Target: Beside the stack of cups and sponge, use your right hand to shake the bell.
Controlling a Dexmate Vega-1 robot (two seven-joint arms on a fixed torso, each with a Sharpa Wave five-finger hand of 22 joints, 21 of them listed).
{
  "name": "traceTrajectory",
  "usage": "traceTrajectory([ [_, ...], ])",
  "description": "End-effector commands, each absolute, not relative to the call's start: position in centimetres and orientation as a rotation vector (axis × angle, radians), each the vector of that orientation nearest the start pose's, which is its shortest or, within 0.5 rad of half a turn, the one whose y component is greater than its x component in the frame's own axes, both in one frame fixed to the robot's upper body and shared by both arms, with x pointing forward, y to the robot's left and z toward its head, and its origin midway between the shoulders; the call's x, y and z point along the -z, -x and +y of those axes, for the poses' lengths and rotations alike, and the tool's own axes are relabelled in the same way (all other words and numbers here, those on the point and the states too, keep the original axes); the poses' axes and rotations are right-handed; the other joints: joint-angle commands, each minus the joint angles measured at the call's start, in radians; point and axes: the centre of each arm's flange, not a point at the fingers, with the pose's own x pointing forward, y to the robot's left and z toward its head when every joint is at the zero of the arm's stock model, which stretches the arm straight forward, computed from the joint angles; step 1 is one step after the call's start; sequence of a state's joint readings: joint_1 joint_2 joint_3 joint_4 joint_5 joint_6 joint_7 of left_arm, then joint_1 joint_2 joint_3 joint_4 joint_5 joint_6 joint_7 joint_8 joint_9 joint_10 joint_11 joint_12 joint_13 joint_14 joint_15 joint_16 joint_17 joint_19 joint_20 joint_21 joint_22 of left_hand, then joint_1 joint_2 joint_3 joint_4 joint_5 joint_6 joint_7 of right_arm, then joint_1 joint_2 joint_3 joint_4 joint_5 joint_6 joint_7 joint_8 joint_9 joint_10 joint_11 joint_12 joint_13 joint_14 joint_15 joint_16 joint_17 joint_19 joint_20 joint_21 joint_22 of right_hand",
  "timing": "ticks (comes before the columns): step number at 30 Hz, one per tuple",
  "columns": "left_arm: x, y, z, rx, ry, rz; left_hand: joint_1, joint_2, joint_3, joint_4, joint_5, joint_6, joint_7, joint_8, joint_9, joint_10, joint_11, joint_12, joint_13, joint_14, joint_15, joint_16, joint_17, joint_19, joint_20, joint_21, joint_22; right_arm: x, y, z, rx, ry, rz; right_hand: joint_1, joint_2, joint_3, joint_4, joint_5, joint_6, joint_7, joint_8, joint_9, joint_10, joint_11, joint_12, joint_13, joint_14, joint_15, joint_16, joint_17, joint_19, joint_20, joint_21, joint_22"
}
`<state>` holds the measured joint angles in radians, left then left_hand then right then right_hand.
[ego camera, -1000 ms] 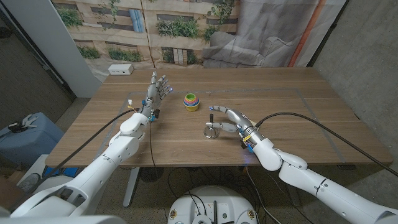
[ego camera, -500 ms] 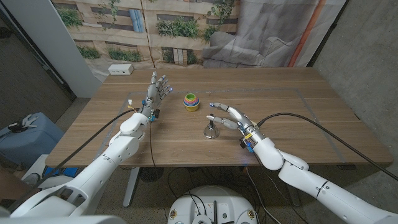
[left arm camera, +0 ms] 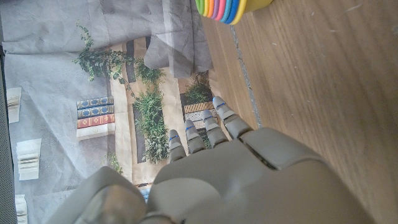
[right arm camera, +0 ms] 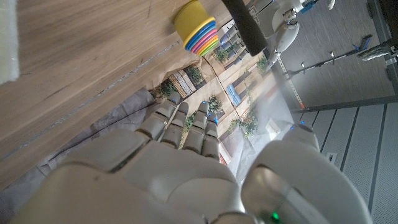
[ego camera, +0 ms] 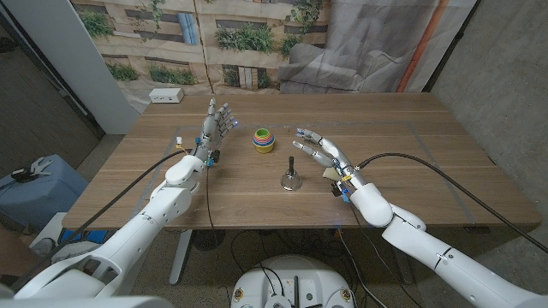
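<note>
bell point(ego camera: 291, 178) upright on table | right hand point(ego camera: 321, 150) just beside, seemingly apart

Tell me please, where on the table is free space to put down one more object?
Bare wood lies along the table's right side, past the right robot hand, and along the near edge in front of the bell. It is crowded mid-table, where the stack of cups, bell and both hands, the left robot hand included, cluster.

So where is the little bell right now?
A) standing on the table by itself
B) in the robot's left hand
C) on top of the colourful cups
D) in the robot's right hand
A: the bell stands upright on the table, and the right hand is beside it with fingers spread, apart from it.
</note>
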<state>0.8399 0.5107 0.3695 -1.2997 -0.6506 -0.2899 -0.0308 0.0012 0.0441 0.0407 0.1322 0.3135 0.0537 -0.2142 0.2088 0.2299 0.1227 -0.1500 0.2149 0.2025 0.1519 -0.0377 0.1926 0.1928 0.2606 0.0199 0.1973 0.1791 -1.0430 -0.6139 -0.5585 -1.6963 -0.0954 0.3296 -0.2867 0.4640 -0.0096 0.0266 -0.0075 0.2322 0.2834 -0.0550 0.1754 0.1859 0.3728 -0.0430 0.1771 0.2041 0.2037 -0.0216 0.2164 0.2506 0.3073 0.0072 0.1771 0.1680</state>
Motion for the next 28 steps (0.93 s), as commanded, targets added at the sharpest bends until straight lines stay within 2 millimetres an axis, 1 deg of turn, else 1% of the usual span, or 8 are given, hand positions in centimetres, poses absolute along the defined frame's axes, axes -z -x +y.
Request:
traceTrajectory([
  [1,2.7,-65.3,29.1,0.206,0.041,-0.593,0.002,0.009,0.001,0.007,0.007,0.002,-0.008,0.006,0.005,0.003,-0.006,0.006,0.005,0.011,-0.096,0.005,0.005,0.008,0.001,0.007,0.006,5.7,-56.1,-16.9,-0.227,0.500,-0.830,-0.027,0.016,0.000,0.016,-0.002,-0.025,0.010,-0.001,-0.001,-0.026,0.002,-0.003,-0.002,-0.013,-0.001,-0.002,0.001,-0.005,-0.002,0.003,0.000],
  [4,2.7,-65.3,29.1,0.206,0.041,-0.593,0.002,0.009,0.001,0.007,0.007,0.002,-0.008,0.006,0.005,0.003,-0.006,0.006,0.005,0.011,-0.096,0.006,0.005,0.007,0.001,0.007,0.006,4.9,-56.8,-17.6,-0.229,0.473,-0.818,-0.048,0.031,-0.001,0.027,-0.004,-0.044,0.008,-0.002,-0.002,-0.044,0.014,-0.002,-0.003,-0.026,0.004,-0.005,0.002,-0.005,-0.003,0.005,0.000],
  [8,2.7,-65.3,29.1,0.206,0.041,-0.593,0.002,0.009,0.001,0.007,0.007,0.002,-0.008,0.006,0.005,0.002,-0.007,0.006,0.005,0.011,-0.097,0.005,0.005,0.007,0.001,0.007,0.006,4.1,-57.9,-18.6,-0.244,0.414,-0.792,-0.065,0.041,-0.002,0.036,-0.005,-0.054,0.016,0.000,-0.003,-0.056,0.028,0.000,-0.004,-0.036,0.006,-0.006,0.003,-0.014,-0.004,0.003,0.000],
  [15,2.7,-65.3,29.1,0.206,0.042,-0.593,0.002,0.009,0.001,0.007,0.007,0.002,-0.008,0.006,0.004,0.004,-0.006,0.006,0.005,0.010,-0.097,0.005,0.005,0.007,0.001,0.007,0.006,3.0,-59.7,-20.0,-0.228,0.328,-0.748,-0.086,0.049,-0.006,0.046,-0.006,-0.061,0.028,0.003,-0.004,-0.065,0.033,0.003,-0.005,-0.042,0.011,-0.006,0.004,-0.018,-0.005,0.004,-0.001],
  [18,2.7,-65.3,29.1,0.206,0.041,-0.593,0.002,0.009,0.001,0.007,0.007,0.002,-0.008,0.006,0.004,0.003,-0.007,0.006,0.005,0.011,-0.096,0.006,0.005,0.008,0.001,0.007,0.006,2.6,-60.3,-20.5,-0.228,0.295,-0.732,-0.112,0.058,-0.011,0.058,-0.006,-0.083,0.034,0.001,-0.004,-0.097,0.038,-0.001,-0.006,-0.064,0.017,-0.011,0.004,-0.031,-0.006,0.002,-0.001],
  [23,2.7,-65.3,29.1,0.206,0.041,-0.593,0.002,0.009,0.001,0.007,0.007,0.002,-0.008,0.006,0.004,0.003,-0.007,0.006,0.005,0.011,-0.096,0.006,0.005,0.008,0.001,0.007,0.006,2.9,-61.3,-21.4,-0.215,0.143,-0.714,-0.130,0.065,-0.015,0.066,-0.005,-0.100,0.039,-0.001,-0.005,-0.113,0.041,-0.001,-0.007,-0.081,0.019,-0.015,0.004,-0.039,-0.007,0.002,-0.001],
  [24,2.7,-65.3,29.1,0.207,0.041,-0.593,0.002,0.009,0.001,0.007,0.007,0.002,-0.008,0.006,0.004,0.004,-0.008,0.006,0.005,0.011,-0.096,0.006,0.005,0.008,0.000,0.007,0.006,3.1,-61.6,-21.6,-0.199,0.146,-0.713,-0.131,0.065,-0.015,0.067,-0.005,-0.100,0.041,0.000,-0.005,-0.113,0.041,0.000,-0.008,-0.081,0.020,-0.015,0.004,-0.039,-0.007,0.002,-0.001],
  [28,2.7,-65.3,29.1,0.207,0.042,-0.593,0.002,0.009,0.001,0.007,0.007,0.002,-0.008,0.006,0.005,0.004,-0.007,0.006,0.005,0.011,-0.096,0.006,0.005,0.008,0.001,0.007,0.006,3.9,-62.4,-22.6,-0.152,0.055,-0.688,-0.125,0.067,-0.012,0.061,-0.003,-0.091,0.043,0.006,-0.005,-0.114,0.039,0.002,-0.008,-0.081,0.015,-0.015,0.002,-0.041,-0.009,0.002,-0.001],
])
